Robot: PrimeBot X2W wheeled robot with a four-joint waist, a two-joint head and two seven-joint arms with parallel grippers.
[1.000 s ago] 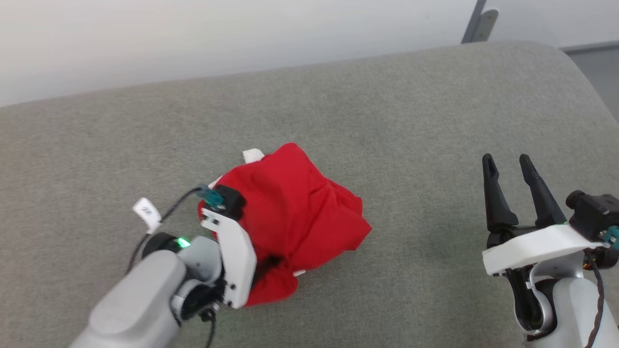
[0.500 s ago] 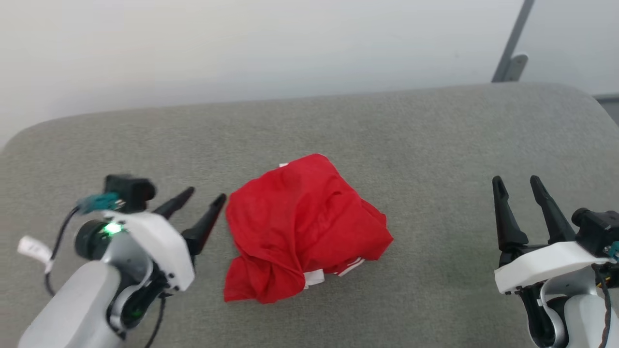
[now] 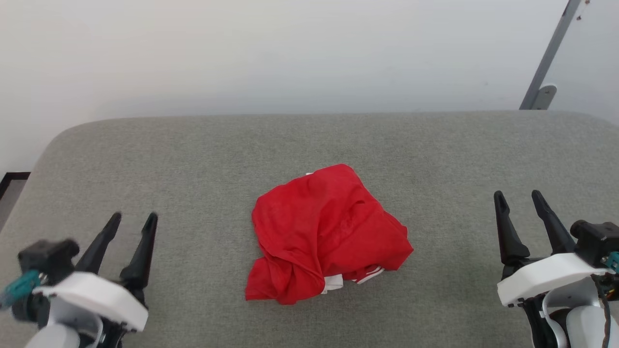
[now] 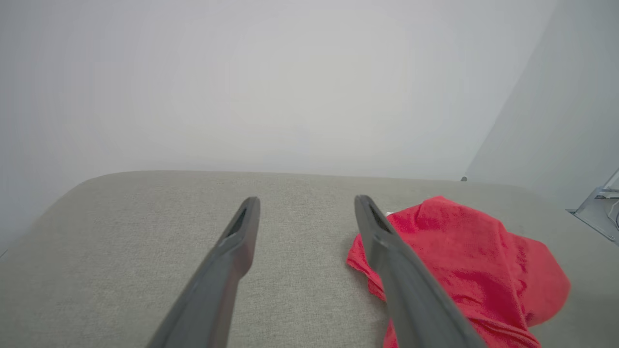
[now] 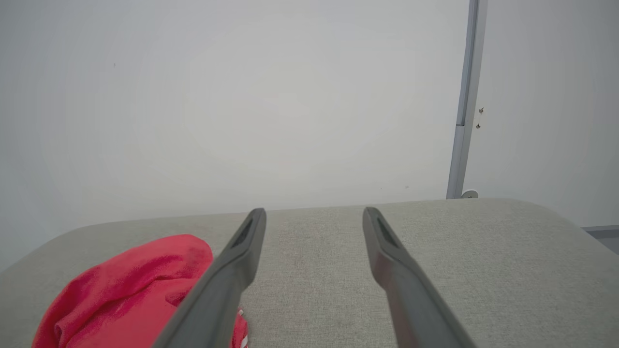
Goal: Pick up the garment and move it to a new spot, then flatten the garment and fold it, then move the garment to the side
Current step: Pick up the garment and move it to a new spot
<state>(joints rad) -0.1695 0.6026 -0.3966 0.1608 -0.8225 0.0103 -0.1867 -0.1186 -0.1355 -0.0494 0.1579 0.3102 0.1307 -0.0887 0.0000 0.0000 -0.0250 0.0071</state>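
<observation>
Head view: the garment [image 3: 324, 232] lies bunched in a heap at the centre of the grey pad [image 3: 193, 159], red side out, with striped trim at its near edge. Its long axis cannot be told. The left gripper [image 3: 134, 216] is over the pad's near-left and the right gripper [image 3: 517, 194] over its near-right, both spread wide and holding nothing.

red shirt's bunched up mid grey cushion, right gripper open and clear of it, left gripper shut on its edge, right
Not quite. The left gripper is open and holds nothing; the head view shows it well apart from the garment. The rest stands: the garment lies bunched mid grey cushion, with the right gripper open and clear of it.
</observation>
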